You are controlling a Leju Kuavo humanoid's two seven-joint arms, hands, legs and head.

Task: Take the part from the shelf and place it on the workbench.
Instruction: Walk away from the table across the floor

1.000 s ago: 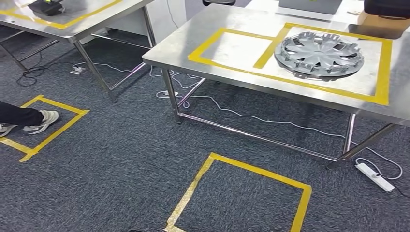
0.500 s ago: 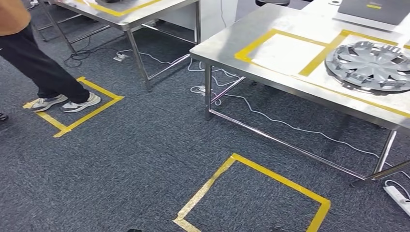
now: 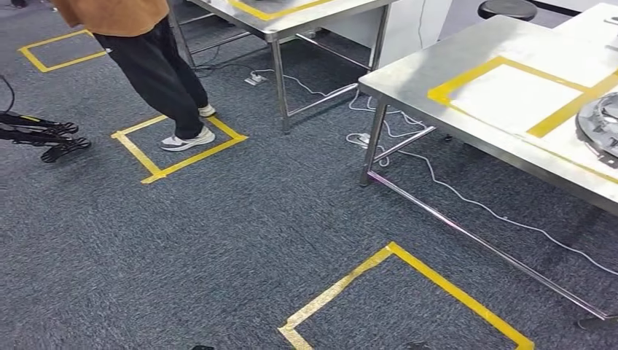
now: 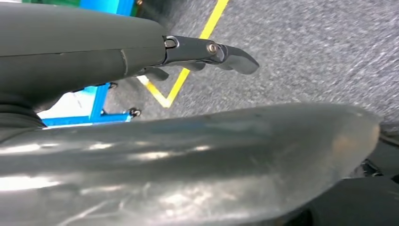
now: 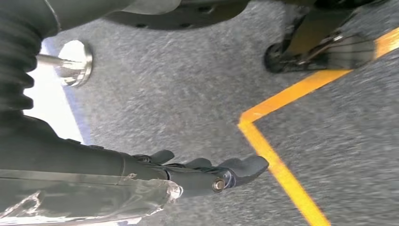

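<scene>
Both hands empty; part on the bench

The grey part (image 3: 600, 127) lay on the steel bench (image 3: 466, 69) at its right side, inside yellow tape. The left hand (image 4: 207, 52) and right hand (image 5: 207, 174) hung over the carpet, fingers apart, holding nothing. A person (image 3: 157, 62) stood near a taped square.

You're looking at a robot test lab or workshop: steel-topped tables (image 3: 466, 95) on metal legs, yellow tape squares (image 3: 408, 292) marking the grey carpet (image 3: 218, 240), loose power cables (image 3: 466, 197) trailing underneath.
</scene>
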